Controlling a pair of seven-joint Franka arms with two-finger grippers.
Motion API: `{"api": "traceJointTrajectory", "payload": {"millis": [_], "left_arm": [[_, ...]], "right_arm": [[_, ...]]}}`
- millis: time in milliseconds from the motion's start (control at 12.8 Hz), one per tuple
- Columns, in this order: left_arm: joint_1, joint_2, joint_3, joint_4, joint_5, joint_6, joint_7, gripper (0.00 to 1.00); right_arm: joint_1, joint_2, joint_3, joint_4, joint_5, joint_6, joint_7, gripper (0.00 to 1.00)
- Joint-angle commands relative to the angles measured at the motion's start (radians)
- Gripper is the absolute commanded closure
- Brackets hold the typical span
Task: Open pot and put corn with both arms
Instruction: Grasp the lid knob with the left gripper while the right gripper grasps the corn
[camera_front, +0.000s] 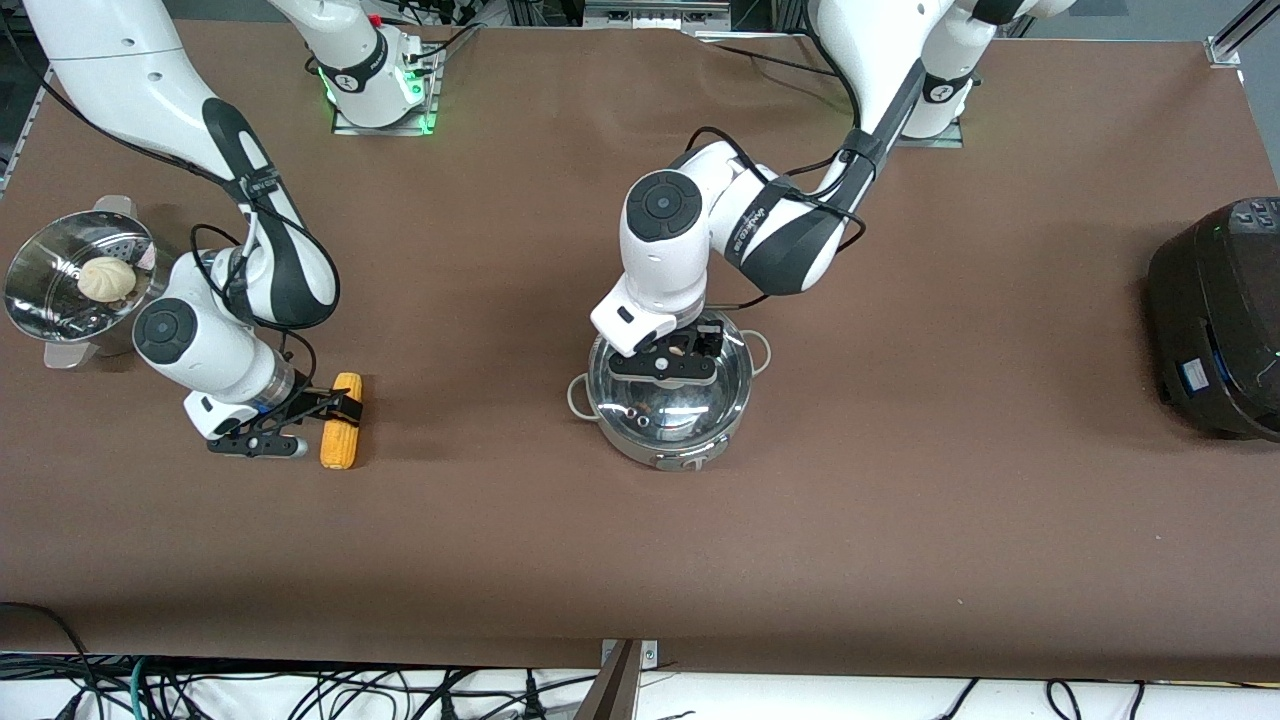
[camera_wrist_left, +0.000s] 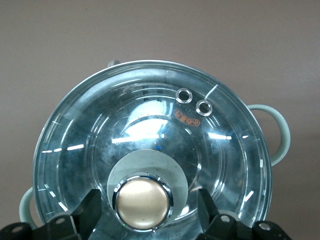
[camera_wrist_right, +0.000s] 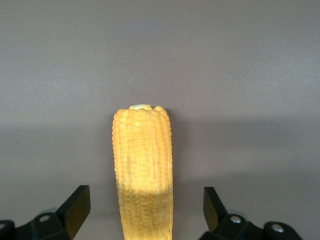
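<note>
I had the left gripper (camera_wrist_left: 145, 212) spread around the lid knob (camera_wrist_left: 143, 204) on the pot (camera_front: 668, 400) — it needed centring before pinching; toward the right arm's end from it, the right gripper (camera_wrist_right: 145, 207) straddled the corn (camera_wrist_right: 143, 170), jaws apart.

A yellow-orange corn (camera_front: 341, 421) with rows of kernels is seen on the plain brown counter (camera_front: 900, 500). The pot (camera_front: 670, 400) is shiny steel, its clear lid (camera_wrist_left: 150, 145) topped by a tan knob (camera_wrist_left: 142, 203) and marked in red.

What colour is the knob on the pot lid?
Tan, ringed in chrome; the knob shows best in the left wrist view.
</note>
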Motion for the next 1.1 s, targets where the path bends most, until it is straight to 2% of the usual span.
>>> {"api": "traceJointTrajectory", "payload": {"millis": [0, 157, 235, 392, 470, 627, 705, 861, 1018], "left_arm": [[-0.006, -0.001, 0.004, -0.003, 0.062, -0.013, 0.000, 0.39], [-0.004, -0.004, 0.004, -0.002, 0.071, -0.015, -0.002, 0.75], [-0.003, -0.008, 0.002, 0.003, 0.071, -0.015, -0.002, 0.87], [0.001, -0.015, 0.002, 0.017, 0.055, -0.024, -0.011, 0.93], [0.002, -0.038, 0.002, 0.018, 0.039, -0.027, -0.019, 0.96], [0.042, -0.087, 0.005, 0.018, -0.089, -0.065, -0.023, 0.98], [0.071, -0.118, 0.004, 0.018, -0.111, -0.134, -0.016, 0.98], [0.153, -0.196, -0.001, 0.017, -0.114, -0.243, 0.032, 0.98], [0.186, -0.256, 0.005, 0.017, -0.101, -0.417, 0.095, 0.97]], "right_arm": [[-0.003, 0.025, 0.004, 0.017, 0.005, 0.025, 0.001, 0.00], [-0.003, 0.034, 0.004, 0.017, 0.005, 0.041, 0.001, 0.00], [-0.003, 0.037, 0.004, 0.017, 0.005, 0.047, 0.001, 0.00], [-0.001, 0.052, 0.004, 0.017, 0.005, 0.068, 0.001, 0.03], [-0.003, 0.055, 0.004, 0.015, 0.005, 0.076, 0.001, 0.22], [0.000, 0.057, 0.004, 0.017, 0.005, 0.077, -0.001, 0.62], [0.000, 0.057, 0.004, 0.017, 0.004, 0.077, -0.001, 0.76], [0.000, 0.057, 0.004, 0.017, 0.004, 0.077, -0.002, 0.76], [0.002, 0.054, 0.004, 0.018, 0.004, 0.076, -0.008, 0.76]]}}
